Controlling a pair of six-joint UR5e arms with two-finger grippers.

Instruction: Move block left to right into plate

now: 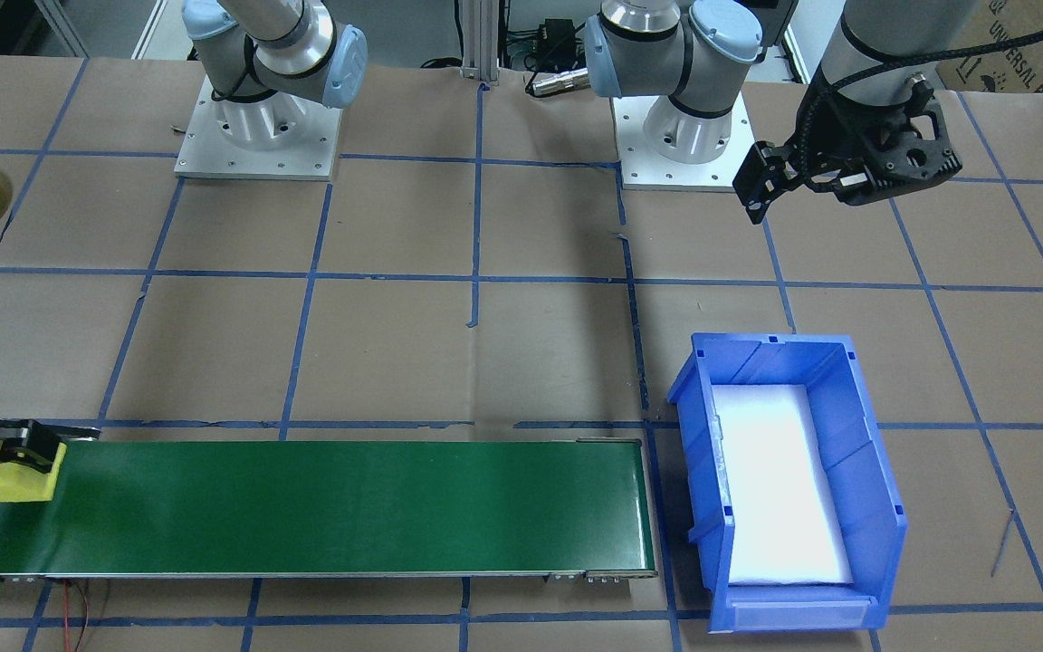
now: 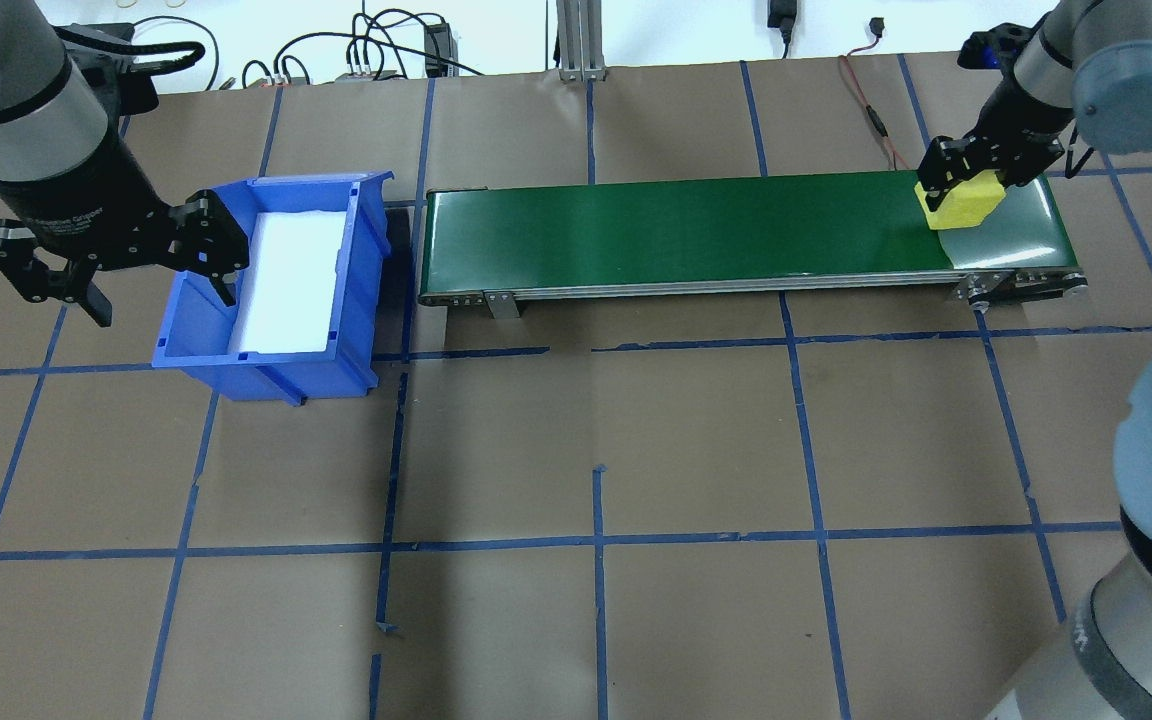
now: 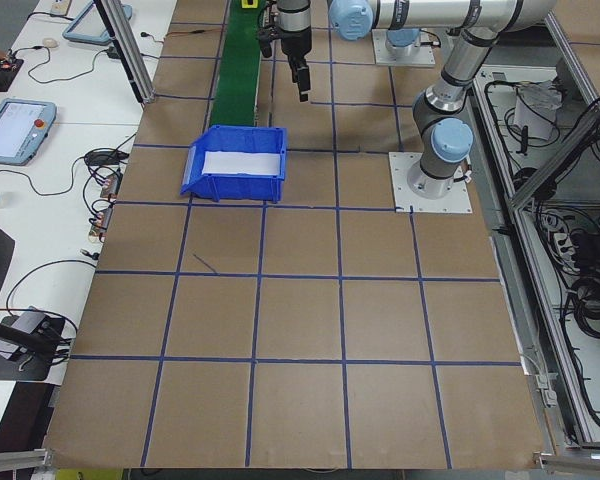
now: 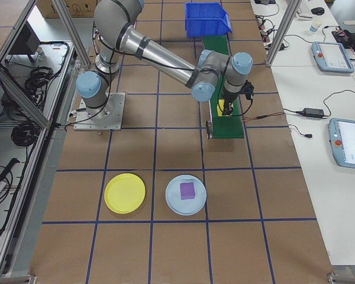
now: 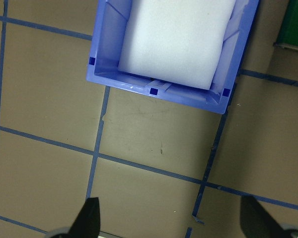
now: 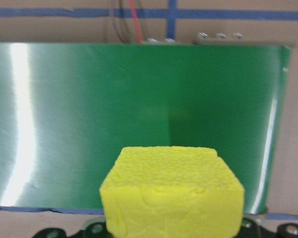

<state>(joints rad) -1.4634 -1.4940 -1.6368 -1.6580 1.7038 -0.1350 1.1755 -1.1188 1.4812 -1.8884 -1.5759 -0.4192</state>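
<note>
A: At the table's left end, the left gripper (image 2: 106, 265) hangs over the brown paper beside the blue bin (image 2: 271, 285), its fingers (image 5: 92, 218) spread wide with nothing between them.

B: And the bin?

A: It holds a white foam pad (image 2: 288, 280) and sits just off the left end of the green conveyor (image 2: 696, 225). From the left wrist camera, the bin's near wall lies ahead of the parted fingers, well apart from them.

B: Where is the block?

A: At the conveyor's right end. The yellow block (image 2: 958, 200), sponge-like in texture, is pinched by the right gripper (image 2: 966, 172); whether it touches the belt or is held just above it cannot be told. The right wrist camera shows the block filling the lower frame, the belt beyond it.

B: The plate?

A: Farther right, off the conveyor. The yellow plate (image 4: 125, 193) lies flat on the table, bare, just beside a pale blue plate (image 4: 186, 194) that carries a purple block (image 4: 187, 190). Both are well apart from the conveyor's end.
</note>
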